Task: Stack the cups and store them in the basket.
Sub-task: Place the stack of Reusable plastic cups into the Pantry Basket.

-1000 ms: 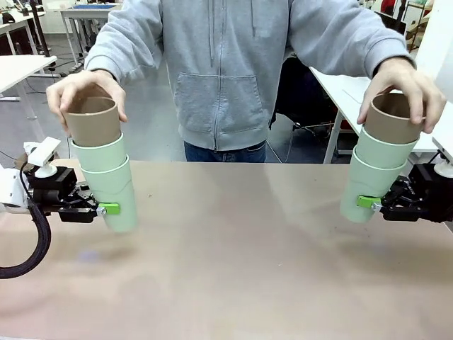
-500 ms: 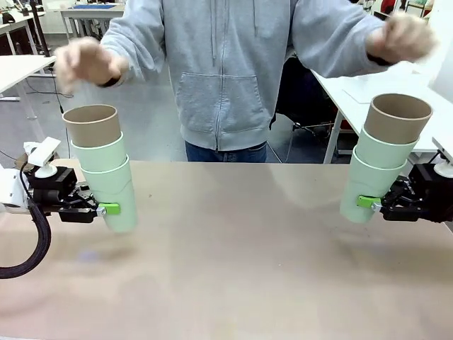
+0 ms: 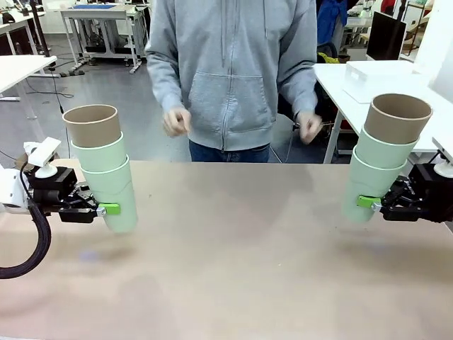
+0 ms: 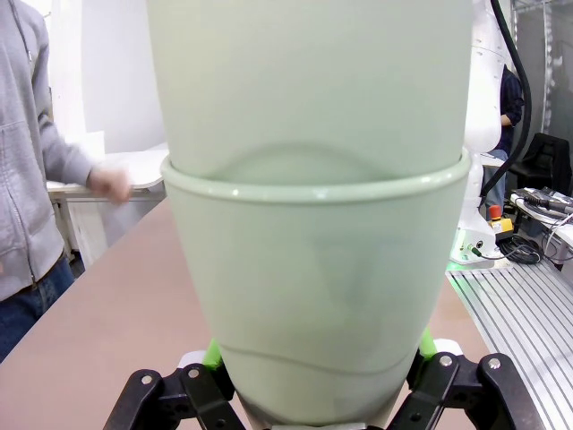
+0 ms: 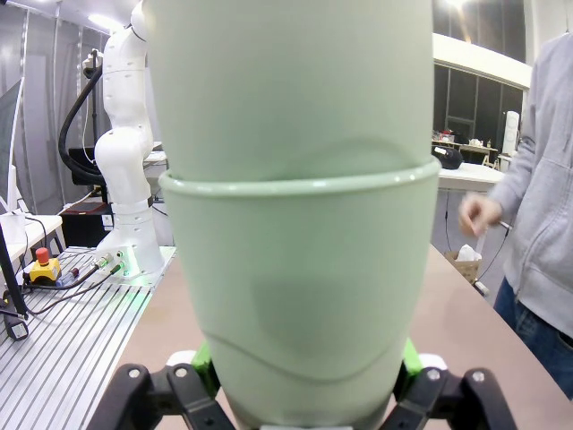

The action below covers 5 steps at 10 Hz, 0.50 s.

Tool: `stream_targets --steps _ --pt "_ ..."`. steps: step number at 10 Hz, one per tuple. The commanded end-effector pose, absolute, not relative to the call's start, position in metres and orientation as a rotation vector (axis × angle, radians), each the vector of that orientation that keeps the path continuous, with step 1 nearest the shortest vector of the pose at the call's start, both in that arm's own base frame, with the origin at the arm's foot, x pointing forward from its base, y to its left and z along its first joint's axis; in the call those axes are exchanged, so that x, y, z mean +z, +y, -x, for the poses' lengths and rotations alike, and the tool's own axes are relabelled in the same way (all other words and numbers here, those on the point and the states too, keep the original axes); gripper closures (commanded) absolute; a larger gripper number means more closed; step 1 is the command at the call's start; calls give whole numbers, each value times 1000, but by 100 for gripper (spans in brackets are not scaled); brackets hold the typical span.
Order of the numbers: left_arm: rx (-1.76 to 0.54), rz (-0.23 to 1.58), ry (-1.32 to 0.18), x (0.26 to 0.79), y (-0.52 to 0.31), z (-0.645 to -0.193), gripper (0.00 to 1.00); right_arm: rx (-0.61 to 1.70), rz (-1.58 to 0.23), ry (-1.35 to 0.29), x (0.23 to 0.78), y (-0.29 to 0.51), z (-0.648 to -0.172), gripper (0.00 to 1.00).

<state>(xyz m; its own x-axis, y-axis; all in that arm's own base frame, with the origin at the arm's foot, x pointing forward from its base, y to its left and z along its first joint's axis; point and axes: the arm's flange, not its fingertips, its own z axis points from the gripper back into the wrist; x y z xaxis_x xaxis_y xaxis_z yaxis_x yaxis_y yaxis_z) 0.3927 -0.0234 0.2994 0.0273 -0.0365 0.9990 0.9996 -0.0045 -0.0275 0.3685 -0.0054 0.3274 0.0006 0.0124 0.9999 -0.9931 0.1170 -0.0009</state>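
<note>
Cups (image 3: 99, 152) nest in 2 stacks of 3, brown atop mint. Our left gripper (image 3: 113, 210) clamps the left stack (image 3: 107, 180) near the worktop's (image 3: 233, 248) left edge, and our right gripper (image 3: 362, 202) clamps the right stack (image 3: 379, 159) near its right edge. A person's hands (image 3: 177, 122) hang beyond the far edge, well apart.

- white left arm (image 3: 8, 193): low, wrist level, black cable looping beneath.
- left gripper (image 3: 113, 209), black two-finger with green pads: lies horizontal, fingers pointing toward other arm.
- jaws clamped on pale mint green tapered cup (image 3: 119, 202), low on its wall. Left wrist view: left gripper (image 4: 320, 358), pads (image 4: 212, 354) pressed to both flanks.
- right gripper (image 3: 362, 203), same black build: mirrored pose, horizontal, clamped low on second mint cup (image 3: 369, 180). Right wrist view: right gripper (image 5: 304, 363), pads (image 5: 407, 358) flush on wall.
- front view: far fingers hidden behind cups, probably matching near ones.
</note>
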Motion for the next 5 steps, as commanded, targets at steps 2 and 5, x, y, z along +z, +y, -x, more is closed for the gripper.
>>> stream_targets --steps 2,5 --pt "-1221 1203 -1159 303 -24 -393 15 1127 -1104 -1276 334 -4 -370 17" --pt "-1221 1203 -1159 303 -24 -393 15 1127 -1104 -1276 334 -4 -370 17"
